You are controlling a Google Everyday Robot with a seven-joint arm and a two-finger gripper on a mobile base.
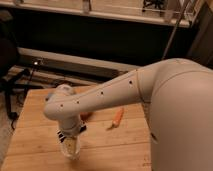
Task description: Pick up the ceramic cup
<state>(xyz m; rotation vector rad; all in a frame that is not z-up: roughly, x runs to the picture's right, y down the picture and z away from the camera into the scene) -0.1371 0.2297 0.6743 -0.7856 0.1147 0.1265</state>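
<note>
The ceramic cup point(71, 150) is a small white round cup standing near the front left of the wooden table point(115, 150). My gripper point(70, 141) hangs from the white arm point(115, 95) and points straight down, still higher than the cup, hiding its upper part. The red-orange bowl point(86, 116) shows only as a sliver behind the wrist.
An orange carrot-like item point(117, 118) lies on the table to the right of the cup. A dark chair point(7, 65) stands off the table's left side. The table's left edge is close to the cup. A dark wall and a ledge run behind.
</note>
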